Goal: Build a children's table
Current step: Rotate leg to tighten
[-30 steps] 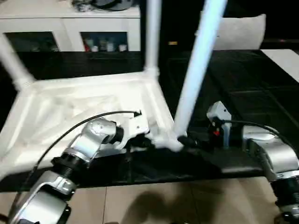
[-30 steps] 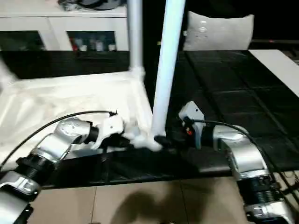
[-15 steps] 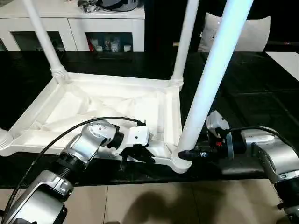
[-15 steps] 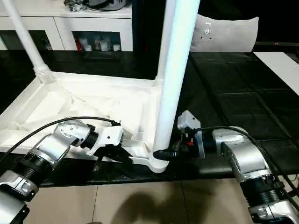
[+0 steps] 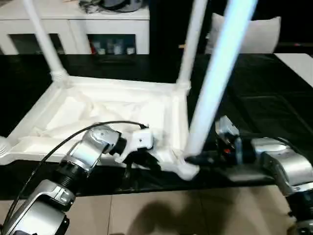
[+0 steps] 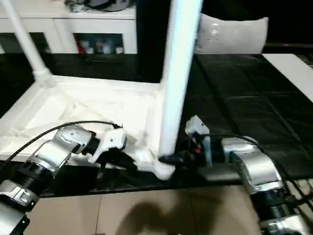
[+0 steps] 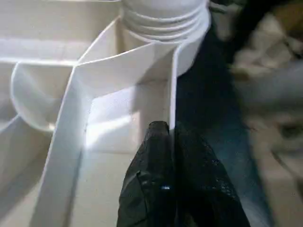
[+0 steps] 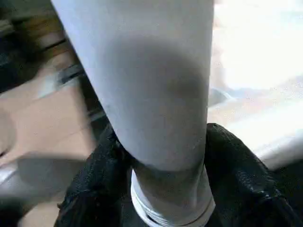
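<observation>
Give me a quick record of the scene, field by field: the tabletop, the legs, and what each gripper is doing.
tabletop: white tabletop lies underside up on the black work table
legs: two far legs stand in their sockets, far left leg, far right leg; the near right leg stands in its corner socket
left gripper: left gripper shut on the tabletop's near wall, beside that socket
right gripper: right gripper has a finger on each side of the near right leg's base
background: white cabinet

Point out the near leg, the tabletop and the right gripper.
near leg (image 5: 210,93): left eye view, middle of its shaft.
tabletop (image 5: 122,110): left eye view, ribbed underside.
right gripper (image 8: 161,189): right wrist view, between its fingertips.
</observation>
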